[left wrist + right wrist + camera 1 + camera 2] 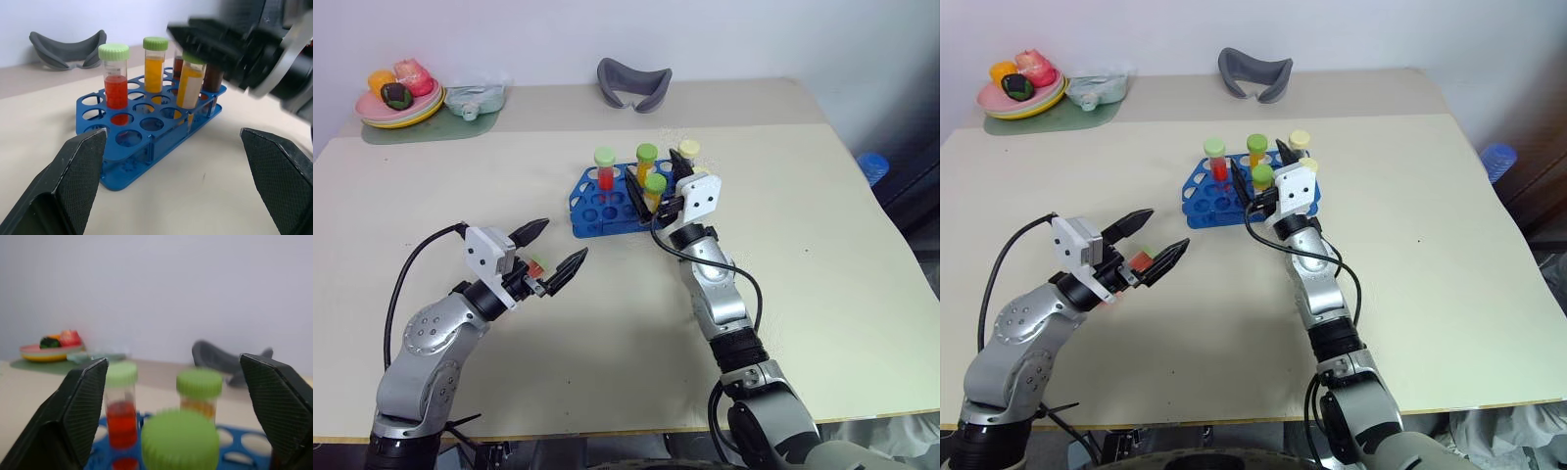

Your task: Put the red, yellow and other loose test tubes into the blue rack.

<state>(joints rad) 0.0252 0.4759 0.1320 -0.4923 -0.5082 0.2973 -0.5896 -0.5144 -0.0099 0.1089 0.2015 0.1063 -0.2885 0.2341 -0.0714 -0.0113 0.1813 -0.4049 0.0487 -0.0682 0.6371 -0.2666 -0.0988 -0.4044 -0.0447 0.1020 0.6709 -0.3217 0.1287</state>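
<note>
You will find nothing to read here: no lettering, label, brand or number can be made out on anything.

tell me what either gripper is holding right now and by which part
Nothing is held. The right gripper is open, its fingers on either side of a green-capped tube standing in the blue rack. The left gripper is open and empty.
</note>
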